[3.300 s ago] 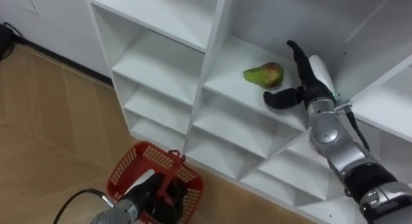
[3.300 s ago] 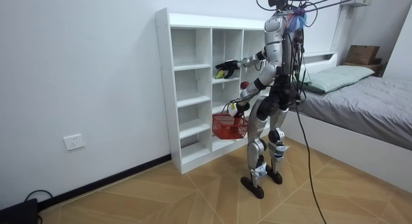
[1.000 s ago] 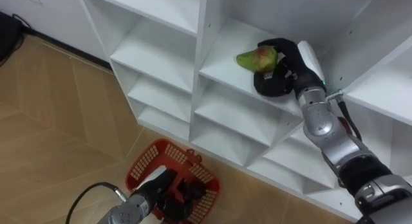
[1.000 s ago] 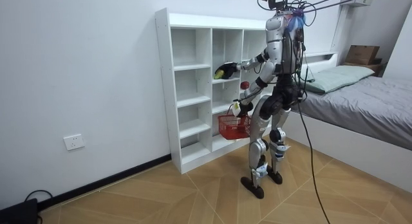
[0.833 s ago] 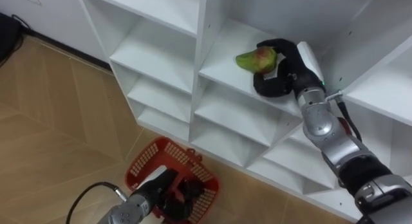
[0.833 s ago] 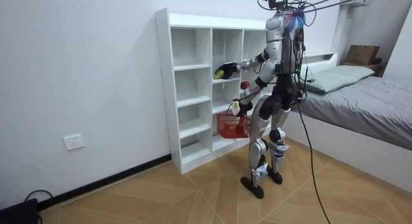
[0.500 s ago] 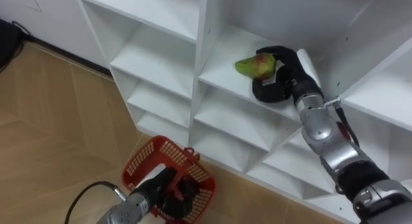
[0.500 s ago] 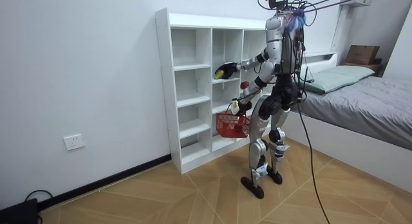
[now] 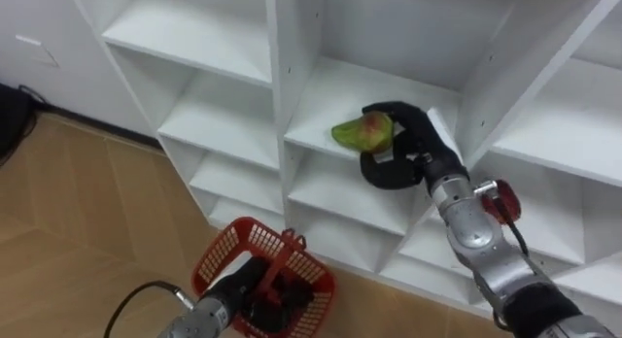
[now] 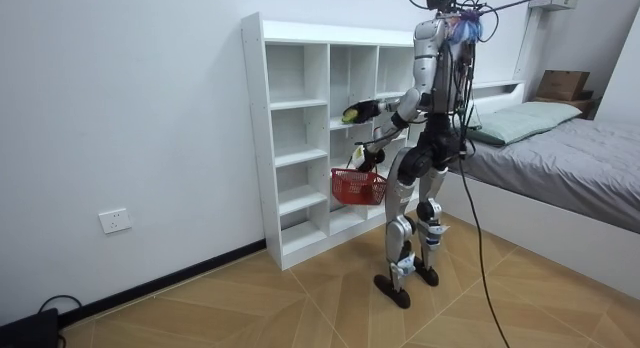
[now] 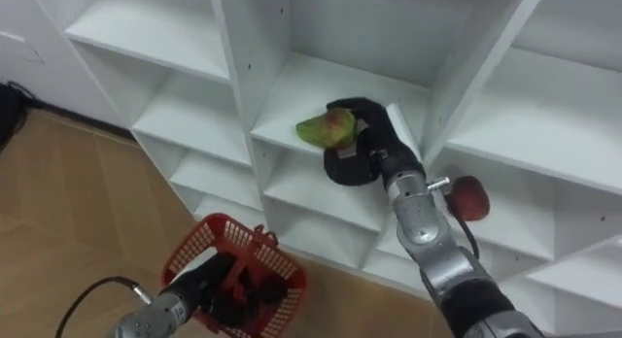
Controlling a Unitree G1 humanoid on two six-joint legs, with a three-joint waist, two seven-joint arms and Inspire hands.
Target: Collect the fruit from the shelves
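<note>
A green pear with a red blush (image 9: 361,132) sits in my right hand (image 9: 398,155), whose dark fingers and thumb curl round it at the front edge of a middle cubby of the white closet (image 9: 321,85). In the right eye view the pear (image 11: 325,127) and that hand (image 11: 362,153) stand the same way. A red apple (image 9: 497,200) lies in the cubby one step lower to the right, behind my right forearm. Low on the left, my left hand (image 9: 249,285) grips the handle of a red mesh basket (image 9: 229,254) that hangs above the floor.
In the room view I stand upright facing the closet (image 10: 290,108), with the basket (image 10: 358,186) at hip height and the pear (image 10: 349,115) out at the shelf front. A bed (image 10: 560,158) stands at the room view's right. Wooden floor lies below.
My right hand has drawn back from deep in the cubby to its front edge with the pear in it. The basket has risen a little. The head camera has shifted, bringing the apple into sight.
</note>
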